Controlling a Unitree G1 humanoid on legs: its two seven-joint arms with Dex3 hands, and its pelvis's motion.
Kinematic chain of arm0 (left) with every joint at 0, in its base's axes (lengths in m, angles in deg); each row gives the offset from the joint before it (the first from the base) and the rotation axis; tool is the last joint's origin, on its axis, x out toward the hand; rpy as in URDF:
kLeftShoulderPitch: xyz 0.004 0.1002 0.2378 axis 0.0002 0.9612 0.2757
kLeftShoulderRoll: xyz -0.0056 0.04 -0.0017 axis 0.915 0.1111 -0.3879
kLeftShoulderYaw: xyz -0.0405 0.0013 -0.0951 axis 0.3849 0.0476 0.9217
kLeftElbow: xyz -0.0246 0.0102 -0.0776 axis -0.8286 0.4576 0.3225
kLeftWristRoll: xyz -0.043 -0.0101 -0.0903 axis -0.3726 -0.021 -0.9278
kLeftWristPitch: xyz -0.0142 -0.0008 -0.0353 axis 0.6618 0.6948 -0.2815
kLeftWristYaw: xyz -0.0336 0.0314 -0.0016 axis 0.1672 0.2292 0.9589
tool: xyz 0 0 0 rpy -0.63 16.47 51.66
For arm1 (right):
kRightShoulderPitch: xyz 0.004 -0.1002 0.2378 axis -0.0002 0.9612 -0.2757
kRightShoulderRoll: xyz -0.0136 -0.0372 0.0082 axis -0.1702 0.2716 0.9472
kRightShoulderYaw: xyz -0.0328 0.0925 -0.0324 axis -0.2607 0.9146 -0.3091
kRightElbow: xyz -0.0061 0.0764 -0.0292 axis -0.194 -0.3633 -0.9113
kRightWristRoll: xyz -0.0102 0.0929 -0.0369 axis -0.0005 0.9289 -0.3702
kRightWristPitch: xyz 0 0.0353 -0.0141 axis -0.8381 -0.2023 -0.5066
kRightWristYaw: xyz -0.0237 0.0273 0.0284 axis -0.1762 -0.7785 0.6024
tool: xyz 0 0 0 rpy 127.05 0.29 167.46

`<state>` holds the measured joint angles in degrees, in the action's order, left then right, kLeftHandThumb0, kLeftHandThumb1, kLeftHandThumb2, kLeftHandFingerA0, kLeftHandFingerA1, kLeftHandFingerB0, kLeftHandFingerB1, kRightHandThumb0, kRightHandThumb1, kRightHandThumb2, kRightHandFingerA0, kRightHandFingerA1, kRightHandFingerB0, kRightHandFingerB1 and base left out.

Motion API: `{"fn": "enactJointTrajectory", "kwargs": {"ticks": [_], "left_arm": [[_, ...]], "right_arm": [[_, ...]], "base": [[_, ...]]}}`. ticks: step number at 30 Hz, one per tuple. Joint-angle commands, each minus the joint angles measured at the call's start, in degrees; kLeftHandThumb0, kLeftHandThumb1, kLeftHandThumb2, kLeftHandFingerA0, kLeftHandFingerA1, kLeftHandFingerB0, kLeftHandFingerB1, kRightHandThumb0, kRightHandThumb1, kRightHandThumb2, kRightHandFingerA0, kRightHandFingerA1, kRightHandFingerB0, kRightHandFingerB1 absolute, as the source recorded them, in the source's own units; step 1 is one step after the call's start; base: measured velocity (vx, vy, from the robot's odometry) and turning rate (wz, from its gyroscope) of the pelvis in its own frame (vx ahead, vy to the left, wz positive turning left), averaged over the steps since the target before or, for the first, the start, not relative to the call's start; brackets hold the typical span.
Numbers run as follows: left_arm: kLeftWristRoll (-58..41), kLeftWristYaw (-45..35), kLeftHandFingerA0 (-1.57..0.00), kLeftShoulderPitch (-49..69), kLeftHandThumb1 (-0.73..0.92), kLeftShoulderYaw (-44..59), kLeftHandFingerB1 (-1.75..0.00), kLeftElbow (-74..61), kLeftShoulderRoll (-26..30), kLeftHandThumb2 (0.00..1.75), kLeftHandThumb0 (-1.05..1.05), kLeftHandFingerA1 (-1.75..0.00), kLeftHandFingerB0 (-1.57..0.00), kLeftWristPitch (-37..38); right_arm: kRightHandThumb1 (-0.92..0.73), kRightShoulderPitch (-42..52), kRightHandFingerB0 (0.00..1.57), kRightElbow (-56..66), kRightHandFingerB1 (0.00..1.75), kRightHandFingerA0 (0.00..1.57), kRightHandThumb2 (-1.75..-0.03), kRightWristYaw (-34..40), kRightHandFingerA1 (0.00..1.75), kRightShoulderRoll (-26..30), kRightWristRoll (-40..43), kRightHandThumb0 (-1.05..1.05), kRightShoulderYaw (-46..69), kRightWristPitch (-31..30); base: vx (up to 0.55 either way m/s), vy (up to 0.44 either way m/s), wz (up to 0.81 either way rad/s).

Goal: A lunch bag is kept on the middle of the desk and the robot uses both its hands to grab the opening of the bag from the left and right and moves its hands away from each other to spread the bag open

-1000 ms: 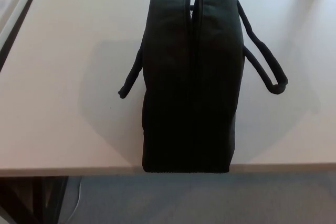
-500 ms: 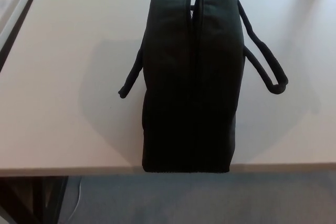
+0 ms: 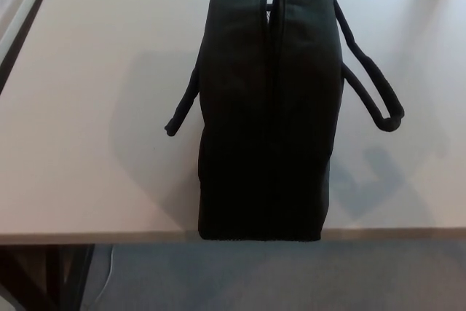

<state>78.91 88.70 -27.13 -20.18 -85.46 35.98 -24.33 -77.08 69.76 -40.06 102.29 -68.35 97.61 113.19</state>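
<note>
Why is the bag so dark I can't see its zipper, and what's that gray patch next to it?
Head view: the black lunch bag is dim and a bit blurry, so only a thin line down its middle shows. Head view: the gray patches on the pale desk are soft shadows, on the left and lower right of the bag. No glare anywhere.

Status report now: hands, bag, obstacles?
Both hands out of view. Black fabric lunch bag upright on white desk, opening nearly closed. Nothing blocking.

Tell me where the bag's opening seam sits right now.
In the head view, the seam runs down the middle of the lunch bag, between its two handles, mid-desk.
</note>
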Motion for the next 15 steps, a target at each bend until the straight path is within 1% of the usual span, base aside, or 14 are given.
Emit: {"fn": "enactJointTrajectory", "kwargs": {"ticks": [1,2,3,4,5,6,7,8,9,10,11,13,14,15], "left_arm": [[15.32,5.22,-0.76,-17.77,0.54,-6.41,-0.37,13.39,8.51,0.55,-0.11,-0.47,-0.45,7.3],[24.19,11.21,-0.61,-22.15,0.46,-9.22,-0.35,16.8,9.91,0.53,-0.07,-0.42,-0.44,9.09],[28.19,14.05,-0.61,-24.24,0.46,-10.54,-0.35,18.62,10.62,0.53,-0.07,-0.42,-0.44,10.06],[31.07,15.72,-0.59,-27.18,0.46,-13.62,-0.34,20.96,11.13,0.54,-0.03,-0.39,-0.4,10.14],[32.36,16.41,-0.53,-28.54,0.48,-15.3,-0.33,22.17,11.44,0.54,-0.06,-0.37,-0.36,9.73],[33.59,17.04,-0.53,-29.85,0.48,-16.97,-0.33,23.37,11.74,0.54,-0.06,-0.37,-0.36,9.2],[37.78,19.86,-0.48,-33.52,0.53,-21.52,-0.32,26.14,11.99,0.56,-0.09,-0.35,-0.32,8.14],[40.82,22.4,-0.46,-35.24,0.5,-23.96,-0.35,26.65,12.16,0.58,-0.14,-0.37,-0.35,7.31],[43.76,25.42,-0.51,-37.66,0.52,-26.66,-0.36,27.47,11.9,0.6,-0.18,-0.39,-0.37,7.04],[45.99,27.88,-0.51,-39.91,0.52,-28.9,-0.36,28.28,11.43,0.6,-0.18,-0.39,-0.37,7.06],[47.04,29.47,-0.55,-41.08,0.55,-30.31,-0.33,28.69,10.85,0.57,-0.12,-0.37,-0.37,6.22],[47.86,31.11,-0.54,-43.31,0.55,-32.68,-0.33,29.57,9.15,0.56,-0.12,-0.37,-0.34,4.44],[48.19,31.98,-0.54,-44.67,0.54,-33.96,-0.33,30.27,8.12,0.56,-0.08,-0.37,-0.34,4.14],[48.65,33.15,-0.54,-45.78,0.54,-35.13,-0.33,30.91,7.37,0.56,-0.08,-0.37,-0.34,4.02]], "right_arm": [[-0.51,-22.01,0.24,-15.02,0.29,0.64,-0.55,4.98,0.41,11.01,-11.54,-0.31,-9.6,8.39],[-0.52,-27.41,0.26,-17.79,0.3,0.75,-0.56,5.04,0.43,11.66,-13.72,-0.33,-12.81,9.46],[-0.52,-30.05,0.26,-19.48,0.3,0.75,-0.56,5.38,0.43,12.1,-14.8,-0.33,-14.48,10.18],[-0.54,-33.3,0.25,-20.84,0.3,0.6,-0.56,3.45,0.39,12.5,-15.17,-0.32,-16.71,10.37],[-0.53,-35.42,0.28,-21.79,0.31,0.53,-0.56,3.64,0.37,12.37,-16.29,-0.33,-18.04,10.54],[-0.53,-37.61,0.28,-22.77,0.31,0.53,-0.56,4.15,0.37,12.15,-17.63,-0.33,-19.41,10.7],[-0.54,-42.8,0.26,-24.48,0.31,0.52,-0.56,4.53,0.37,11.7,-21.08,-0.34,-22.78,11.12],[-0.56,-44.82,0.22,-25.17,0.3,0.46,-0.57,5.24,0.35,12.03,-23.62,-0.35,-24.51,10.82],[-0.54,-47.92,0.28,-26.48,0.31,0.48,-0.57,5.81,0.36,11.87,-26.09,-0.34,-26.65,10.42],[-0.54,-50.92,0.28,-27.74,0.31,0.48,-0.57,6.12,0.36,11.44,-27.95,-0.34,-28.53,10.06],[-0.55,-52.92,0.27,-28.32,0.31,0.44,-0.57,6.1,0.35,11.24,-29.08,-0.35,-29.77,9.18],[-0.56,-56.8,0.26,-29.61,0.31,0.43,-0.57,5.66,0.34,10.75,-30.96,-0.36,-32.07,6.75],[-0.59,-58.77,0.2,-30.54,0.29,0.41,-0.58,4.8,0.34,10.42,-31.34,-0.37,-33.13,5.83],[-0.59,-60.34,0.2,-31.33,0.29,0.41,-0.58,3.95,0.34,10.18,-31.42,-0.37,-33.99,5.34]], "base": [[0.0,0.0,0.0],[0.0,0.0,0.0],[0.0,0.0,0.0],[0.0,0.0,0.0],[0.0,0.0,0.0],[0.0,0.0,0.0],[0.0,0.0,0.0],[0.0,0.0,0.0],[0.0,0.0,0.0],[0.0,0.0,0.0],[0.0,0.0,0.0],[0.0,0.0,0.0],[0.0,0.0,0.0],[0.0,0.0,0.0]]}}
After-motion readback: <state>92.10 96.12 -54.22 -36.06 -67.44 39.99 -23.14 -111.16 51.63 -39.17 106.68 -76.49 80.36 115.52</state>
